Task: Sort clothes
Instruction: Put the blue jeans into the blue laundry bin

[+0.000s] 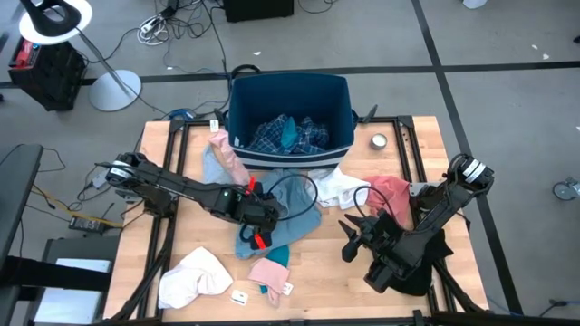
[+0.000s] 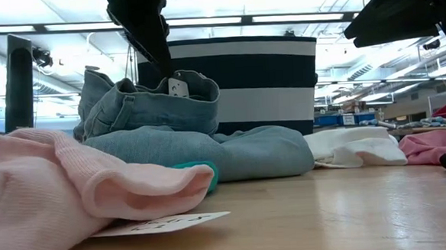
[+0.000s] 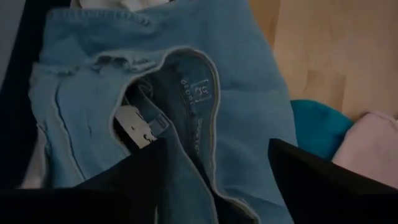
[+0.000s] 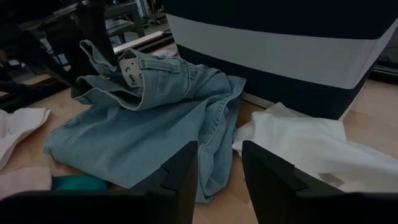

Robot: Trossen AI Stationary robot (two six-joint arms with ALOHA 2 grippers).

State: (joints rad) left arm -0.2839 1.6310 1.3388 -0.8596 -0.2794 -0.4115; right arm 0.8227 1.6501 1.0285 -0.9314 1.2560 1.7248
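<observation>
Judging by how things lie, the sort is only begun: a blue plaid piece (image 1: 288, 133) with a bit of teal in it sits in the bin (image 1: 290, 89), and most of the clothes are still out on the surface (image 1: 317, 276).

At the left front lies a white garment (image 1: 192, 277), with a pink one (image 1: 269, 271) just beside it, a teal scrap showing at its edge and a paper tag near it. Behind these, a pink piece (image 1: 227, 152) lies against the bin's left corner. In the middle, the light denim (image 1: 272, 213) is spread in front of the bin, and the left end effector (image 1: 257, 217) is down on it; from its wrist camera the fingers stand apart with a fold of the waistband between them, so it looks open and about to take hold, not yet gripping.

Next comes a second white garment (image 1: 343, 187), touching the bin's front, then a salmon-red one (image 1: 393, 191) beside it. The right end effector (image 1: 355, 234) hovers near these, fingers spread and empty, its arm over a black garment (image 1: 419, 263) at the right front. A small tin (image 1: 378, 141) sits to the right of the bin.

The surface is pale wood on a black frame. Around it is grey floor with cables, a lamp stand (image 1: 113, 89) at the back left, and ceiling strip lights in the low view.
</observation>
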